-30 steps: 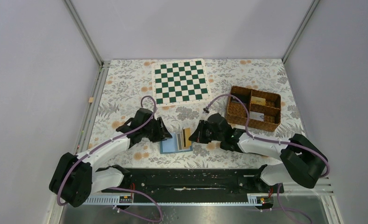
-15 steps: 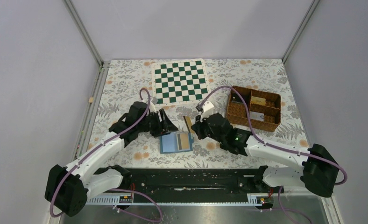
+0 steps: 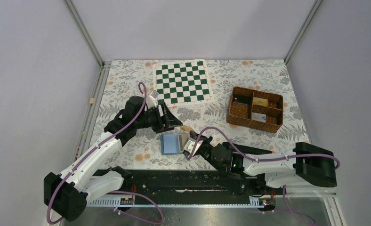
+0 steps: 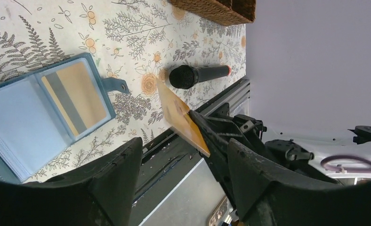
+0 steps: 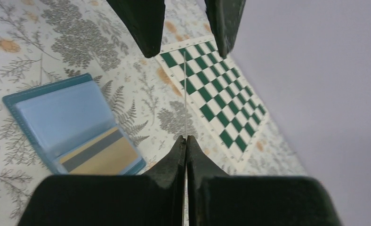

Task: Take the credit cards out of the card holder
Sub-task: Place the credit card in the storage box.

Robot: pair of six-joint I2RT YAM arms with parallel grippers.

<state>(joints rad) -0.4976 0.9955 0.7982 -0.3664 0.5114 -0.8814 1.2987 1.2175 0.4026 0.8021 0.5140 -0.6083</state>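
- Two credit cards are counted: one tucked in the card holder [image 4: 14, 122], the other [image 4: 181, 117] gripped clear of it.
- One card holder is seen, lying spread flat on the floral tablecloth [image 3: 127, 89] near the front edge, between the two grippers.
- The holder is shown as a blue folder with two leaves and a small snap tab at its edge. The inner faces are light blue and pocketed.
- The tucked card [image 4: 75, 96] is tan-gold with a dark stripe along one long side. It fills the leaf nearer the right arm; the other leaf shows only pale blue.
- The lifted card is tan-gold too. It is held tilted above the cloth, just beyond the holder's far edge, near its right corner and apart from it.
- The right gripper [image 5: 186, 141] is seen pinched tight on that card, which appears edge-on between its fingers.
- The left gripper [image 3: 172, 121] is held above the holder's far edge, its jaws spread wide with nothing gripped.
- One green-and-white chequered board [image 3: 182, 81] is laid at the far side.
- One brown wicker basket [image 3: 240, 115] with compartments is set to the right.
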